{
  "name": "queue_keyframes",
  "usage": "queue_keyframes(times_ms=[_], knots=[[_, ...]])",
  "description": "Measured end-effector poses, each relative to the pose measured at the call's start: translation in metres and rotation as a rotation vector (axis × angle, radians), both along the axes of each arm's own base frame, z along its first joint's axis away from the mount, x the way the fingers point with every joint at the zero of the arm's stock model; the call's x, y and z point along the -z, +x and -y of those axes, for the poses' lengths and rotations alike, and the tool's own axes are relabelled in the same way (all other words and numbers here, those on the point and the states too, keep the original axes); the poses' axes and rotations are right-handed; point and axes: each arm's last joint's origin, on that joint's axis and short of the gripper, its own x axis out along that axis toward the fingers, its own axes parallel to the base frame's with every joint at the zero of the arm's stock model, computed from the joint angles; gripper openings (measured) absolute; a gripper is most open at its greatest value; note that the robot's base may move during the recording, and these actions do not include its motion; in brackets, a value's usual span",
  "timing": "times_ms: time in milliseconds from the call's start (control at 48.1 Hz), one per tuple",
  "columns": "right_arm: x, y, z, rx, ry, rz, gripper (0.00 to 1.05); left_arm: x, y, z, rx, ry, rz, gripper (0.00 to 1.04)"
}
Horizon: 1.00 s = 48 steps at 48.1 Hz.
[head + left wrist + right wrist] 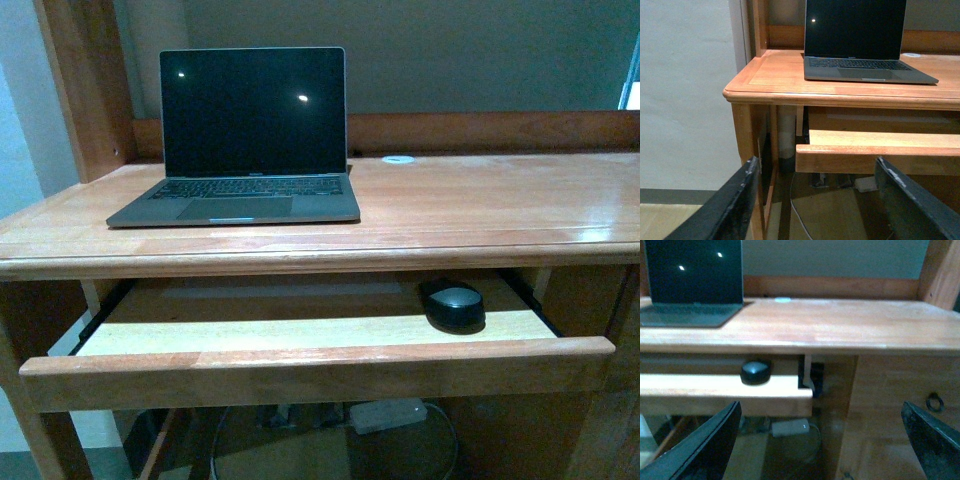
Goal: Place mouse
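Observation:
The mouse (455, 305) is small, black and oval with a greyer domed top. It lies at the right end of the pulled-out keyboard tray (300, 335) under the desktop, and shows in the right wrist view (755, 372) too. Neither arm shows in the front view. My left gripper (817, 200) is open and empty, low in front of the tray's left end. My right gripper (822, 440) is open and empty, below and in front of the desk, to the right of the mouse.
A laptop (245, 140) stands open at the left of the wooden desktop (480, 205). A white power brick (388, 413) with a cable lies on the floor under the tray. A side cabinet with a ring pull (934, 401) stands at the right.

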Motion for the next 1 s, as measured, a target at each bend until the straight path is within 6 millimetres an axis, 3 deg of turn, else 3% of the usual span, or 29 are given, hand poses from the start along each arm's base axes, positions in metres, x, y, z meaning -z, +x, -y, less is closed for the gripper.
queue_keyframes(times_ms=[125, 395, 624, 728, 998], knots=[[-0.011, 0.018, -0.005, -0.074, 0.024, -0.021, 0.98, 0.000, 0.000, 0.000, 0.000, 0.001, 0.000, 1.00], [-0.047, 0.086, -0.035, -0.191, 0.049, -0.142, 0.98, 0.000, 0.000, 0.000, 0.000, 0.000, 0.000, 0.98], [-0.027, 0.153, -0.068, -0.214, 0.021, -0.317, 0.98, 0.000, 0.000, 0.000, 0.000, 0.000, 0.000, 0.98], [-0.019, 0.153, -0.070, -0.215, 0.012, -0.359, 0.98, 0.000, 0.000, 0.000, 0.000, 0.000, -0.001, 0.98], [-0.022, 0.153, -0.069, -0.214, 0.016, -0.339, 0.98, 0.000, 0.000, 0.000, 0.000, 0.000, 0.000, 0.98]])
